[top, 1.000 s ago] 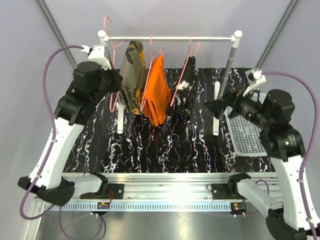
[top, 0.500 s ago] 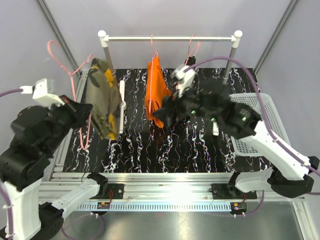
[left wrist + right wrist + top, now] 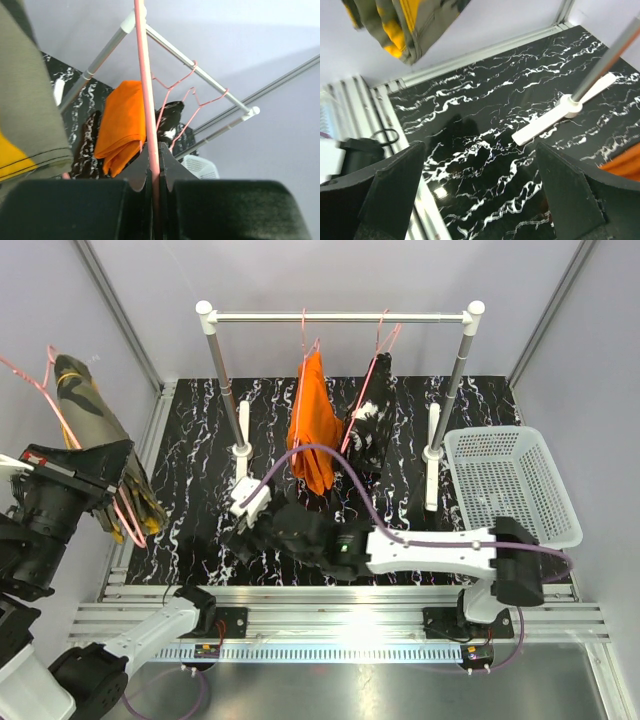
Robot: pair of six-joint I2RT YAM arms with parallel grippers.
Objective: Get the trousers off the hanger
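Desk (image 3: 200, 500): black slab with white marble veining, shut in by pale grey walls.
Rail (image 3: 340, 316): silver bar across two silver-grey posts at 12 o'clock in the top view, with flat white feet set on the desk.
Camouflage trousers (image 3: 95, 425): olive-brown with darker blotches and orange-yellow patches, folded over a pink hanger (image 3: 145, 75). Off the rail, held in the air past the desk's 9 o'clock edge. Dark stitched hem plain in the left wrist view.
Orange trousers (image 3: 312, 430): plain bright orange, folded double, hung from their own pink hanger on the rail near 12 o'clock, lower end reaching down toward the desk.
Black trousers (image 3: 370, 435): black with white markings, on another pink hanger on the rail, just beside the orange pair on its 3 o'clock side.
Left gripper (image 3: 154, 155): clamped tight on the pink hanger wire, which runs straight up between the fingers, with camouflage cloth hanging at its 9 o'clock side.
Right gripper (image 3: 479, 150): fingers spread wide apart with nothing between them. Low over the desk near 7 o'clock in the top view, arm stretched across from the right base. Camouflage hem at 11 o'clock in its own view.
Basket (image 3: 510, 485): white mesh, at the desk's 3 o'clock edge.
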